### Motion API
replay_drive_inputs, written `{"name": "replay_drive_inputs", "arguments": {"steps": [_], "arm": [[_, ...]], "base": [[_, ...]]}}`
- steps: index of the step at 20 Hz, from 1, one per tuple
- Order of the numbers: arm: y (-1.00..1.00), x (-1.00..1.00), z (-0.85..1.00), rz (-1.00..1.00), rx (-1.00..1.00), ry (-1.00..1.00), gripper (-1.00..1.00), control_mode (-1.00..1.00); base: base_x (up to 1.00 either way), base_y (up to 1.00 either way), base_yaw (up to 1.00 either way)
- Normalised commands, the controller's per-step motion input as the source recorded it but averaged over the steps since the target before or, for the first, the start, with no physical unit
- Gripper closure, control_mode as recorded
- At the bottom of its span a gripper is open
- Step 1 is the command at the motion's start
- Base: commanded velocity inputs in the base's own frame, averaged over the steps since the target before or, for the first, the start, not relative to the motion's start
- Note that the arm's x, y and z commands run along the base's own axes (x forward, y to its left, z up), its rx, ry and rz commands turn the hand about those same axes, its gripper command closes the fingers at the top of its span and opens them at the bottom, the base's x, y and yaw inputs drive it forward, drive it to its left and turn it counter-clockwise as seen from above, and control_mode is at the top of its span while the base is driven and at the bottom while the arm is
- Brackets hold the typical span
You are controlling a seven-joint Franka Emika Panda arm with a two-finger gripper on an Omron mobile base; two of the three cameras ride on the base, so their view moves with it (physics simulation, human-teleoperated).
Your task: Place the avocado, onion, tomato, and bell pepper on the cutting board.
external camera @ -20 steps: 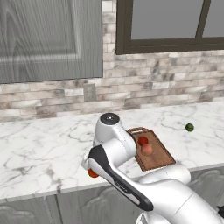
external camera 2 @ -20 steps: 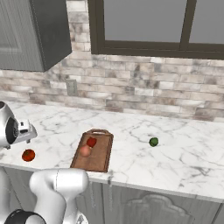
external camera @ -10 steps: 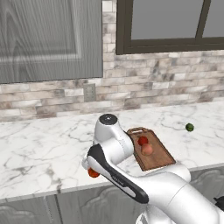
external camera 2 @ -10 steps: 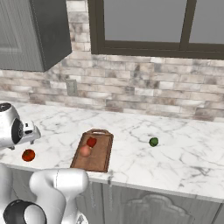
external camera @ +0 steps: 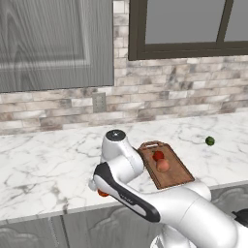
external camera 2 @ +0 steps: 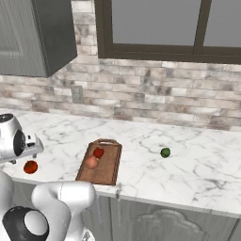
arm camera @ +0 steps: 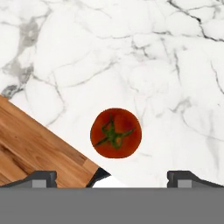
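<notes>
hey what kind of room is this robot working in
Most likely a kitchen, rendered rather than real: a marble counter under a brick backsplash, with a cutting board holding produce and a tomato beside it.

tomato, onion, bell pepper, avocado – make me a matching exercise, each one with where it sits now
Things:
1. tomato
2. onion
3. bell pepper
4. avocado

Places:
A. on the cutting board, nearer the handle loop
B. on the counter, on the window side of the board
C. on the counter, below the open gripper
D. on the board, toward its middle

Pairs: 1-C, 2-D, 3-A, 4-B
</notes>
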Motion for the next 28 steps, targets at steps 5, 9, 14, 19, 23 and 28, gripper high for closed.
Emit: {"name": "replay_drive_inputs", "arguments": {"steps": [5,9,14,19,23,28], "arm": [[0.06,0.02,-0.24,0.0,-0.01,0.0,-1.0,-1.0],[0.06,0.06,-0.23,0.0,-0.02,0.0,-1.0,-1.0],[0.13,0.15,-0.24,0.0,-0.03,0.01,-1.0,-1.0],[0.11,0.24,-0.23,0.0,-0.03,0.02,-1.0,-1.0],[0.06,0.29,-0.25,0.0,-0.03,0.04,-1.0,-1.0],[0.07,0.28,-0.27,0.0,-0.03,0.05,-1.0,-1.0]], "base": [[0.0,0.0,0.0],[0.0,0.0,0.0],[0.0,0.0,0.0],[0.0,0.0,0.0],[0.0,0.0,0.0],[0.0,0.0,0.0]]}}
